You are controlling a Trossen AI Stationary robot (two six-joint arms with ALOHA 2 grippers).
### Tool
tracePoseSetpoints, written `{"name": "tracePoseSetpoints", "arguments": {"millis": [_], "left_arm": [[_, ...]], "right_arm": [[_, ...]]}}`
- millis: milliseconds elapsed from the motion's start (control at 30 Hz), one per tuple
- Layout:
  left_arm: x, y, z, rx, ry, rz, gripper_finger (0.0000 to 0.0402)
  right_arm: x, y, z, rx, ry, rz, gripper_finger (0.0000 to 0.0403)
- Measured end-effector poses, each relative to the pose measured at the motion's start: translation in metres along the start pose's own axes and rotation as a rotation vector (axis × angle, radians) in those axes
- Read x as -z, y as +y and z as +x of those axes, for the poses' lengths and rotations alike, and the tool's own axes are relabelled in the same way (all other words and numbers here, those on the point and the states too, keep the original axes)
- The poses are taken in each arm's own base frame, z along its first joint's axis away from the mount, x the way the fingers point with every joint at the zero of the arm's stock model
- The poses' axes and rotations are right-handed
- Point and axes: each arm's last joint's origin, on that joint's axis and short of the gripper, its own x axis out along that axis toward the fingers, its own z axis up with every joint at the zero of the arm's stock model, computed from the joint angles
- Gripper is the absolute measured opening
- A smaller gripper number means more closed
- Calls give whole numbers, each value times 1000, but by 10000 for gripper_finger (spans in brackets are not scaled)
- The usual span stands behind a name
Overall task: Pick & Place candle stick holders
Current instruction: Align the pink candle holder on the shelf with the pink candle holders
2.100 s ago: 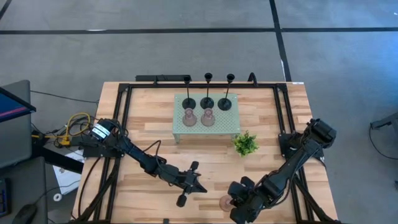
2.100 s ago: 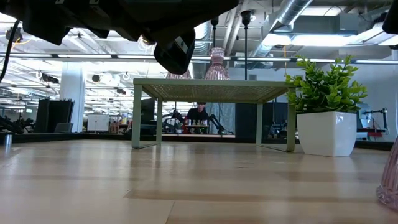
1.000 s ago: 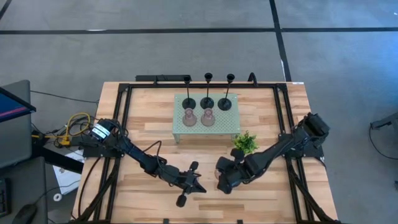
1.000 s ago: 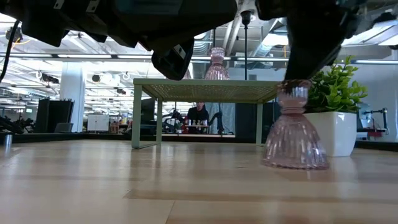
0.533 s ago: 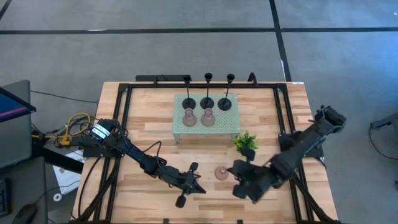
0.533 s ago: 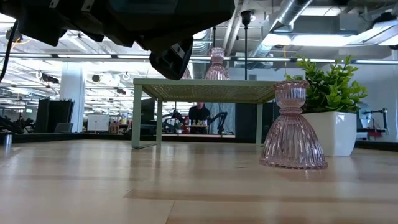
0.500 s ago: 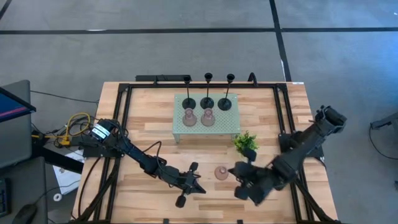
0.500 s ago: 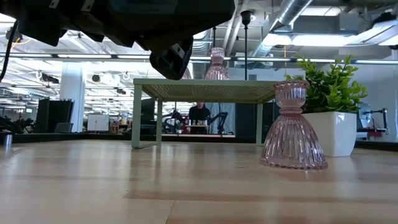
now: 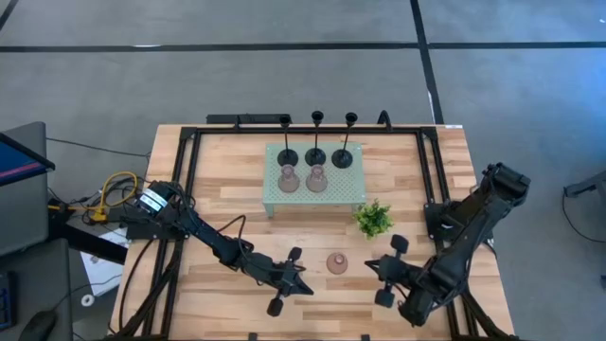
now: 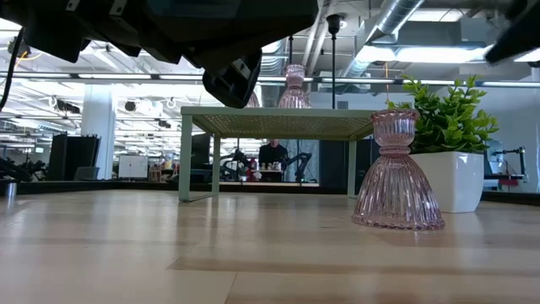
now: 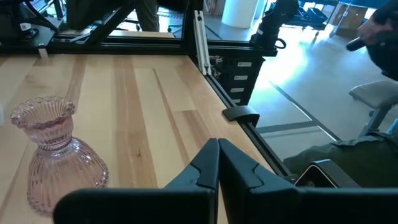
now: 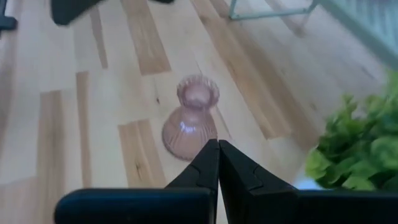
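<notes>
Pink candle stick holder (image 9: 335,262) now stands upright alone on the tabletop (image 9: 227,213), between both arms, short of the green tray (image 9: 346,194). Right tool (image 9: 390,270) has let go, backed off, fingers together. Left tool (image 9: 287,279) idle, clenched. Placement on tray pending.

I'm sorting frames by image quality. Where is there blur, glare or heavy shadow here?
Right wrist view: the pink holder and the plant are soft. Low view: the pink holder is crisp, a smeared dark streak shows at the upper right corner, and bright ceiling lights leave the arm overhead nearly black. Left wrist view: strong glare on the floor beyond the table.
</notes>
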Motion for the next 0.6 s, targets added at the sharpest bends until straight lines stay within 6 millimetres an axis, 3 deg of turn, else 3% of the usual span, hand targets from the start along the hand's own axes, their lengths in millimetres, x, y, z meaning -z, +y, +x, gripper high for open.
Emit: {"name": "tracePoseSetpoints", "arguments": {"millis": [600], "left_arm": [[0,0,0,0,0,26,4]], "right_arm": [[67,-12,36,-254,-200,112,0]]}}
